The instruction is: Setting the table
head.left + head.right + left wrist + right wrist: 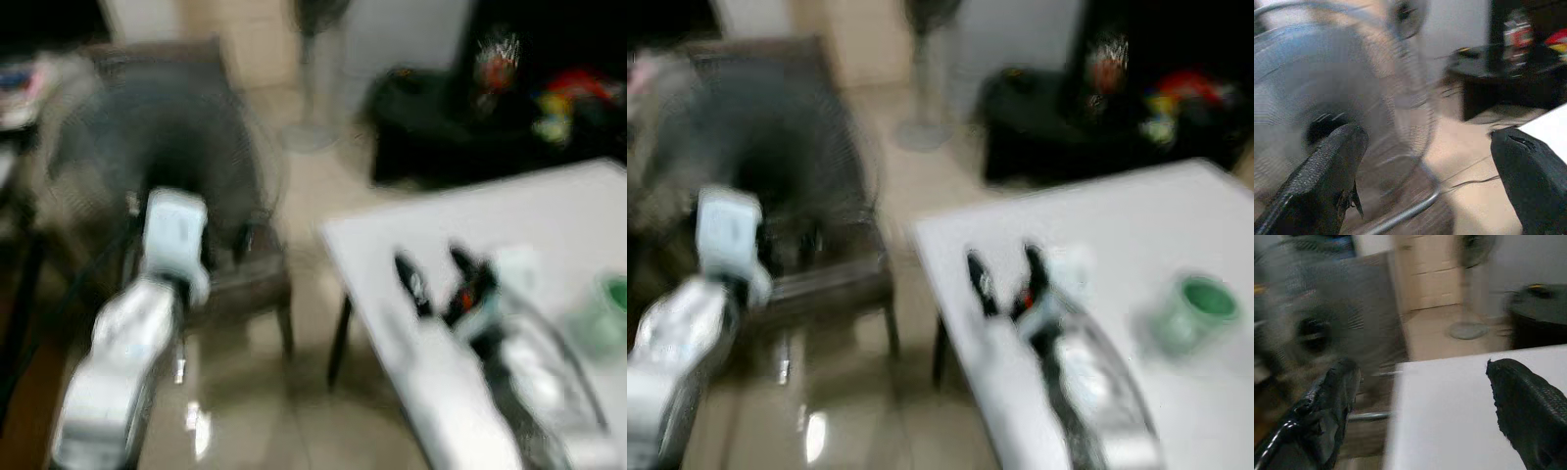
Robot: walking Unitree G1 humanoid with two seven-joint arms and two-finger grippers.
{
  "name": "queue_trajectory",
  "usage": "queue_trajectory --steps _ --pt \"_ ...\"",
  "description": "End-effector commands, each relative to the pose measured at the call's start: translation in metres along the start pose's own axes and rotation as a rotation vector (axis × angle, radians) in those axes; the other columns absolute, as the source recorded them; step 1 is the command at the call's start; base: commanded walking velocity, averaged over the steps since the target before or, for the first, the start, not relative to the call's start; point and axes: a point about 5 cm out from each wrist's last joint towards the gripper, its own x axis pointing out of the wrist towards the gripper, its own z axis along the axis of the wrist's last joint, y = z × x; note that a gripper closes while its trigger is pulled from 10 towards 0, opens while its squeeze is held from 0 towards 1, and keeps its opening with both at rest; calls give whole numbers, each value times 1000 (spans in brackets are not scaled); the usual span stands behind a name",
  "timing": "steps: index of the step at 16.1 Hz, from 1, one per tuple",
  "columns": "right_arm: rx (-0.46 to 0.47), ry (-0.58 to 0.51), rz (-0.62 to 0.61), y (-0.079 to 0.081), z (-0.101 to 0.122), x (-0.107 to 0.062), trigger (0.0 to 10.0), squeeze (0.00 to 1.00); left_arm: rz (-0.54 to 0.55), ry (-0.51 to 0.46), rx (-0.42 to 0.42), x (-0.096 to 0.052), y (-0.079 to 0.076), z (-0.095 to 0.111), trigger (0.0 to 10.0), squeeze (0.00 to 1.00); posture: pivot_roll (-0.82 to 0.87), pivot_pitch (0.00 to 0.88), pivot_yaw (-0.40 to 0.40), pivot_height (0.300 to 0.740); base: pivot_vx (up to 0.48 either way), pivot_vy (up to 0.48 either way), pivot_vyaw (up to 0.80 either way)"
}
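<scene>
While I swing in, blurred, my right gripper (pixel 1004 269), spread wide and empty, could knock the green ceramic cup (pixel 1192 310) off the white table (pixel 1136 220).

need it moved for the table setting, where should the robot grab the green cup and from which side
Grip the green cup across its side wall, just under the open rim, coming in from the right gripper's side over the white table. It stands upright with its mouth facing up, though blur hides any handle. The right gripper is open and already over the table.
</scene>
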Motion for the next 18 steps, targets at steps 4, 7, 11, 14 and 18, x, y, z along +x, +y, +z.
queue_trajectory --steps 4,7,11,14,18 --pt "-23 -13 12 -5 3 0 10000 1000 1 1 -5 0 -2 0 10000 0 34 0 0 740 0 0 800" --pt "-89 -41 -43 -9 6 2 10000 1000 2 -5 5 1 -1 0 10000 0 38 0 5 740 0 0 800" --pt "-142 -74 -76 -13 13 9 10000 1000 2 -9 2 2 -2 1 10000 0 38 0 1 740 0 0 800" --pt "-164 -90 -88 -14 14 7 10000 1000 -1 -13 4 4 -1 2 10000 0 39 0 3 740 0 0 800" --pt "-63 -8 -70 -17 6 7 10000 1000 -7 -9 -9 4 -4 1 10000 0 38 0 -6 740 0 0 0"
